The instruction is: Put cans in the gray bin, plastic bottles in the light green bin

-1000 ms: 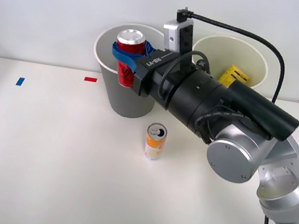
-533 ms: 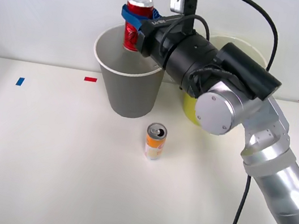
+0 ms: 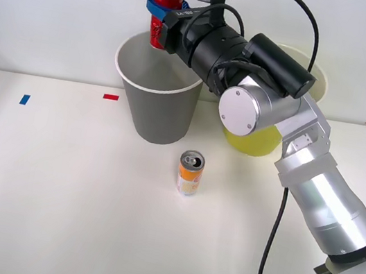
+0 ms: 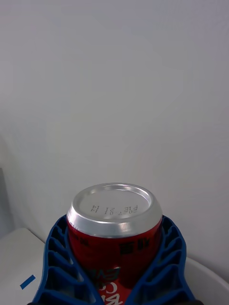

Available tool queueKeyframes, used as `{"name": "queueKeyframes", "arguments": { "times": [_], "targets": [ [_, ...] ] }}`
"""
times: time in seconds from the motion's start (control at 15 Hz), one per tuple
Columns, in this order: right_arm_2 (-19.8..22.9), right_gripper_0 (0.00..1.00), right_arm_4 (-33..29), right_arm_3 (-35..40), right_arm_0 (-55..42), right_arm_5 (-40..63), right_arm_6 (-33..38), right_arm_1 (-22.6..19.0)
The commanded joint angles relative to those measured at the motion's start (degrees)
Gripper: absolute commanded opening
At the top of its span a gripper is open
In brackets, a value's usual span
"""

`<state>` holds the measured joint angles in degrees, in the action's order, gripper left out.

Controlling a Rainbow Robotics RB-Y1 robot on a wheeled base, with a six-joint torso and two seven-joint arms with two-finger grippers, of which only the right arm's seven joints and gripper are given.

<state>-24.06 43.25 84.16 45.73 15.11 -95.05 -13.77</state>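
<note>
My right gripper (image 3: 163, 13) is shut on a red can (image 3: 165, 6) with a silver top, holding it upright above the gray bin (image 3: 153, 111), over its far rim. In the right wrist view the red can (image 4: 114, 233) sits between the blue ribbed fingers (image 4: 57, 267), its silver end facing the camera. An orange-and-white can (image 3: 189, 173) stands upright on the table just in front of the gray bin. The light green bin (image 3: 255, 143) stands to the right of the gray one, mostly hidden behind my arm. No plastic bottles are in view.
The white table (image 3: 54, 193) stretches wide in front of the bins. Small red markers (image 3: 111, 97) and a blue marker (image 3: 24, 99) lie flat on it. A black cable (image 3: 275, 216) hangs along my arm. A plain white wall is behind the bins.
My right gripper has carried the red can almost level over the gray bin's mouth toward its far rim, and the arm has swung back toward the wall.
</note>
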Motion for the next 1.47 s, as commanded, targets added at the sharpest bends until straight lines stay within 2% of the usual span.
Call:
{"name": "queueKeyframes", "arguments": {
  "times": [0.07,0.2,0.27,0.33,0.4,0.73,1.13,1.33,1.47],
  "targets": [
    [-0.02,0.00,-0.18,-0.84,0.41,0.01,-0.31,0.14],
    [-0.19,0.32,-0.18,-0.84,0.41,0.01,0.04,-0.12],
    [-0.46,0.61,-0.18,-0.84,0.32,0.01,0.13,-0.38],
    [-0.63,0.82,0.17,-0.84,0.32,0.01,0.13,-0.65],
    [-0.72,0.99,0.43,-0.84,0.32,0.01,0.22,-0.82],
    [-0.72,1.00,0.52,0.74,0.06,-0.08,-0.66,-1.61],
    [-0.99,1.00,1.49,10.41,-10.14,-10.36,-0.22,-4.08],
    [-1.34,1.00,1.57,15.33,-15.23,-13.88,-0.05,-6.98],
    [-1.43,1.00,1.57,20.95,-21.12,-16.16,-0.05,-10.40]
  ]
}}
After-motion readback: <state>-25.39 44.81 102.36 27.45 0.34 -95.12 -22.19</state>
